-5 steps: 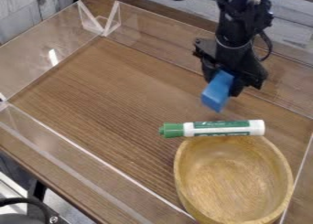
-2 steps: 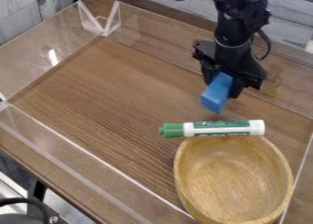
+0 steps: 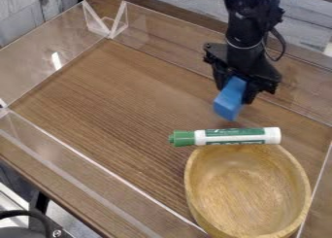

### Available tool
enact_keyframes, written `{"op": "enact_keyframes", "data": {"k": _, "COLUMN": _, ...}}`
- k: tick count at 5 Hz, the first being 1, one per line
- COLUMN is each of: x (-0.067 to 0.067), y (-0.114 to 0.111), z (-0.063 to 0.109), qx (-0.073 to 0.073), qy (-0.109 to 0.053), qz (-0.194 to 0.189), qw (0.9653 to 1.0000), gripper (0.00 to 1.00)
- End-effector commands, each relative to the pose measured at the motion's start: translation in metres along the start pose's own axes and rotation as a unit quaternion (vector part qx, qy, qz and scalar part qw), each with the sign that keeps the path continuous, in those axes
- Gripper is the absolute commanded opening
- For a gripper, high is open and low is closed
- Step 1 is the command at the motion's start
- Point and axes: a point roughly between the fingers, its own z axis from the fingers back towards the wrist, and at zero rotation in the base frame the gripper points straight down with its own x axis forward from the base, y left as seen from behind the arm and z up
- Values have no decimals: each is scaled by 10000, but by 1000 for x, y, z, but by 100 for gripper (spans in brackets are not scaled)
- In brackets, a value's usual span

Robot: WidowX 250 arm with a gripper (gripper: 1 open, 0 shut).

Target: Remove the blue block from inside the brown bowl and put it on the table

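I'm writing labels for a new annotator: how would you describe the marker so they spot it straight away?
Start at the wooden bowl at the table's near right corner. Just beyond its rim lies the marker, flat on its side. It is the only long thin thing here, with a white barrel and one green end, unlike the stubby blue block in the gripper beyond it.

The brown bowl [image 3: 249, 190] is cut off by the bottom edge; the end effector [image 3: 239, 83] hides the blue block's [image 3: 230, 99] top.
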Motion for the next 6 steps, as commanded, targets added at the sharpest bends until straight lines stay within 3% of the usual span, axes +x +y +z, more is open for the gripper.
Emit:
{"op": "enact_keyframes", "data": {"k": 1, "x": 15, "y": 3, "z": 12, "qx": -61, "qy": -257, "qz": 31, "qw": 9996, "gripper": 0}}
{"op": "enact_keyframes", "data": {"k": 4, "x": 13, "y": 10, "z": 36, "qx": -103, "qy": -41, "qz": -43, "qw": 9999, "gripper": 0}}
{"op": "enact_keyframes", "data": {"k": 6, "x": 11, "y": 13, "z": 50, "qx": -131, "qy": -55, "qz": -106, "qw": 9998, "gripper": 0}}
